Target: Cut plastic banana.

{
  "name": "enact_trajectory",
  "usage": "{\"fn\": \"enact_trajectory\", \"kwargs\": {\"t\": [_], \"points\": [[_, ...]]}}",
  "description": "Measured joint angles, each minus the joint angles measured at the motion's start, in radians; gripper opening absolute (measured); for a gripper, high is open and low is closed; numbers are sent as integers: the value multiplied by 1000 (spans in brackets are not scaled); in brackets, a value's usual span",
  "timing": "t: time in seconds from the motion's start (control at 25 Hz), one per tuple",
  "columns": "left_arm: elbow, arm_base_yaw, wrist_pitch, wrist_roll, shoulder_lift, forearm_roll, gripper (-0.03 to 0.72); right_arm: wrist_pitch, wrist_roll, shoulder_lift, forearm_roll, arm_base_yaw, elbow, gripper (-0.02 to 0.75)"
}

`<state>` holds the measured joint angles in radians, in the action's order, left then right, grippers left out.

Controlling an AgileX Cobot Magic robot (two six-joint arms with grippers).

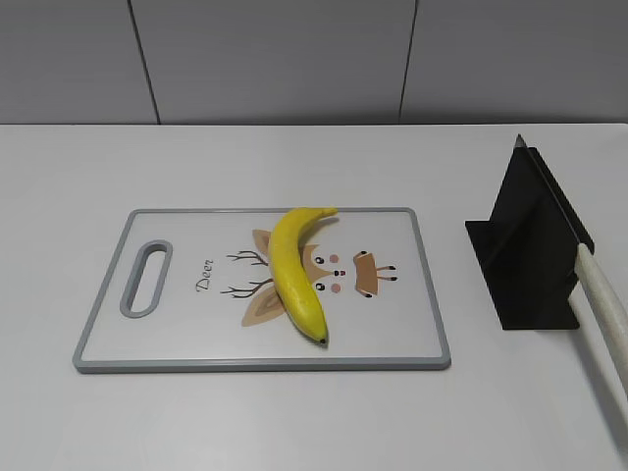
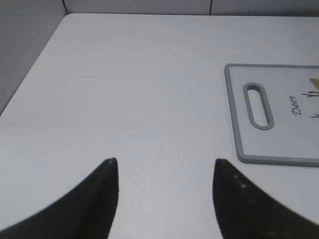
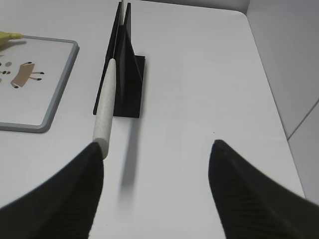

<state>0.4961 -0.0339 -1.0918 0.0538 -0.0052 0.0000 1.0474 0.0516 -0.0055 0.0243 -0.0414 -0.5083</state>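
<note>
The plastic banana [image 1: 294,270] lies whole on the cutting board [image 1: 412,343], stem toward the back, dark tip toward the front. Its stem end shows at the left edge of the right wrist view [image 3: 9,36]. A knife with a speckled white handle [image 1: 606,309] rests in a black stand [image 1: 530,250] to the right of the board; the handle [image 3: 105,107] points toward my right gripper [image 3: 155,149], which is open, its left finger close to the handle's end. My left gripper [image 2: 164,164] is open and empty over the table left of the board [image 2: 239,144].
The board [image 3: 47,114] has a grey rim and a handle slot [image 1: 145,278] at its left end. A grey wall runs along the table's back edge. The table's right edge [image 3: 269,89] lies right of the stand [image 3: 130,74].
</note>
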Motion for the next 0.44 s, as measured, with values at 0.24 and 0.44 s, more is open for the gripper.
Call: {"fn": "enact_trajectory", "kwargs": {"t": [0.24,0.44], "points": [[0,0,0,0,0,5,588,0,0,0,0,0,0,517],[0,0,0,0,0,5,588,0,0,0,0,0,0,517]]}}
